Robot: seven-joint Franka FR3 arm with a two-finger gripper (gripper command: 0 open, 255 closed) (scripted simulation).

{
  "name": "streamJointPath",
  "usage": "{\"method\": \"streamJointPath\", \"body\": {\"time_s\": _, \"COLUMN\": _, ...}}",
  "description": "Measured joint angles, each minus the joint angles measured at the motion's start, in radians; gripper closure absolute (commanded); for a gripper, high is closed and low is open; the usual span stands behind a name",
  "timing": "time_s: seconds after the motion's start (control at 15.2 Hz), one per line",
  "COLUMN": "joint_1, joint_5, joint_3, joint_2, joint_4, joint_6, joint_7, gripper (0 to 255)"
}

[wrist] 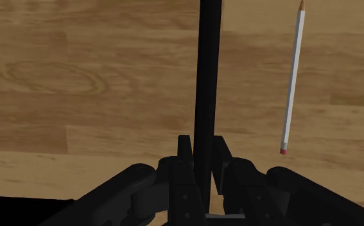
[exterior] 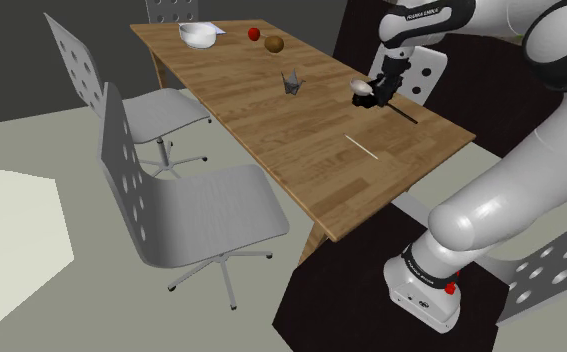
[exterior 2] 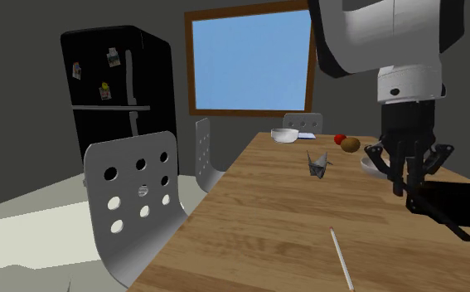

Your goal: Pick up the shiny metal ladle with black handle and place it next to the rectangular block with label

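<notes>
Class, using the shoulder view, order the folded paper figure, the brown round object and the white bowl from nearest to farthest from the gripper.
1. Folded paper figure, just to the view's left of the gripper.
2. Brown round object, farther back, up-left.
3. White bowl, farthest, further left again.

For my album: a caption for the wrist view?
Gripper clasping the ladle by its black handle over a wooden table, pencil alongside.

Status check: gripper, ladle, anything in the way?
Gripper jaws shut on ladle handle. Pencil lies on table beside handle, not touching.
</notes>
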Motion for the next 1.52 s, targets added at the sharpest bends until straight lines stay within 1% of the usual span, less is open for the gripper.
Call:
{"method": "streamJointPath", "body": {"time_s": 0.59, "joint_1": -0.002, "joint_5": 0.0, "joint_3": -0.003, "joint_2": 0.038, "joint_4": -0.082, "joint_6": 0.119, "joint_7": 0.011, "gripper": 255}}
{"method": "streamJointPath", "body": {"time_s": 1.25, "joint_1": -0.006, "joint_5": 0.005, "joint_3": -0.005, "joint_2": 0.103, "joint_4": -0.147, "joint_6": 0.248, "joint_7": 0.019, "gripper": 255}}
{"method": "streamJointPath", "body": {"time_s": 1.52, "joint_1": -0.007, "joint_5": 0.006, "joint_3": -0.005, "joint_2": 0.121, "joint_4": -0.162, "joint_6": 0.281, "joint_7": 0.022, "gripper": 255}}
